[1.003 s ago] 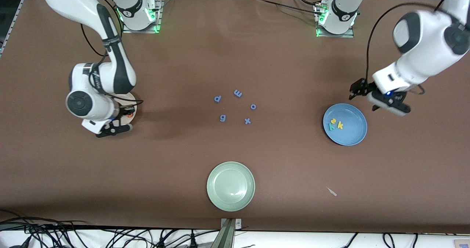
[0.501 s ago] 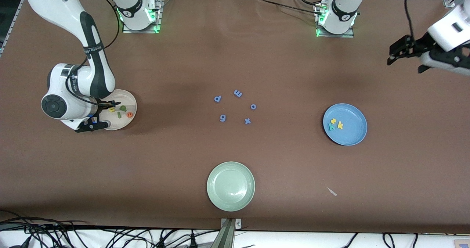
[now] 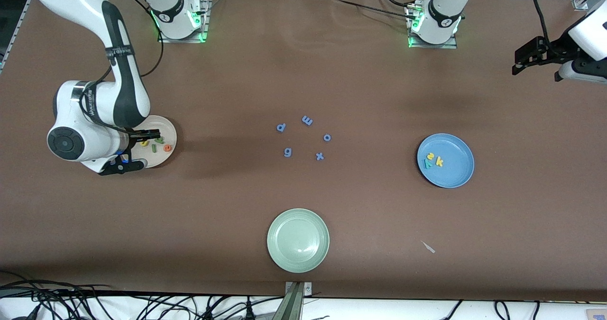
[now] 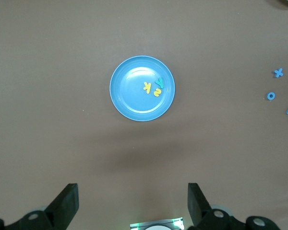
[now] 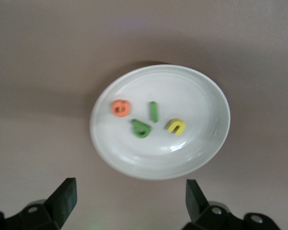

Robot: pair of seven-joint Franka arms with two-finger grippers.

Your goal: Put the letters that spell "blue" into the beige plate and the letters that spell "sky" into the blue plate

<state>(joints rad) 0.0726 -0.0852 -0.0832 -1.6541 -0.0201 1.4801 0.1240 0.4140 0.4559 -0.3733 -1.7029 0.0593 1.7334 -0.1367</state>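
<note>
Your right gripper [image 3: 134, 149] now hangs over the beige plate [image 5: 211, 139] with its jaws spread wide and nothing between them, where a second ago it sat low over that plate and hid it; the green "b" [image 5: 140, 128], green "l" [image 5: 153, 111], yellow "u" [image 5: 176, 126] and orange "e" [image 5: 120, 108] all lie inside the rim, so "blue" reads as finished; your left gripper [image 3: 540, 60], also open and empty, has pulled away from the blue plate [image 3: 455, 178] to the table's edge at the left arm's end, leaving the yellow "s" [image 4: 157, 92], yellow "k" [image 4: 147, 87] and teal "y" [image 4: 159, 82] clustered in that plate; both words look sorted; the blue-purple letters [image 3: 303, 137] stay mid-table and the pale green plate [image 3: 298, 240] sits near the front edge, so you have bare table around both arms for a clean retreat.
</note>
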